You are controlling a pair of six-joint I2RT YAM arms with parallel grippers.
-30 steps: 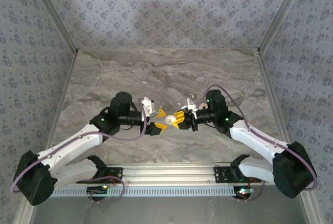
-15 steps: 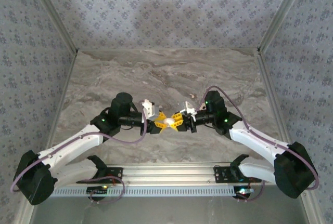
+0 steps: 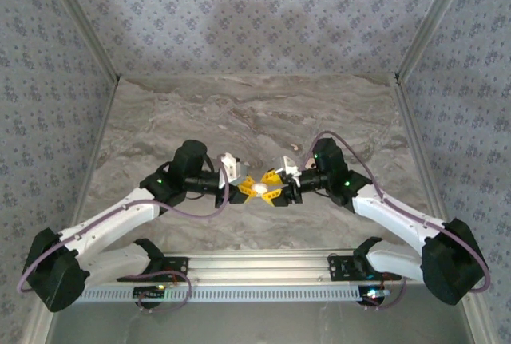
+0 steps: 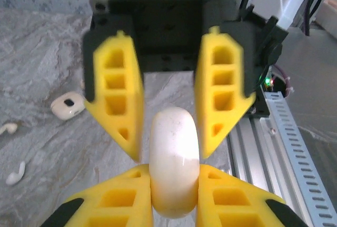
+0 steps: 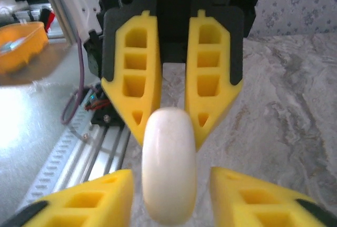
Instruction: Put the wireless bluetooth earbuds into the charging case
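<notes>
No legible text, label, brand or number — nothing readable.

Both arms reach inward, elbows out, wrists levelled nose to nose. The white-and-black left arm (image 3: 120, 220) has its yellow-fingered end effector (image 4: 174, 198) clamped on a round white plastic disc (image 4: 174, 153). The matching right arm (image 3: 391, 216) holds its yellow end effector (image 5: 169, 185) parted, fingers straddling that disc with gaps showing.

charging case (image 4: 175, 153) between left arm's jaws | right arm's jaws opposite | earbuds (image 4: 16, 171) on table (image 4: 42, 42) beside them
</notes>
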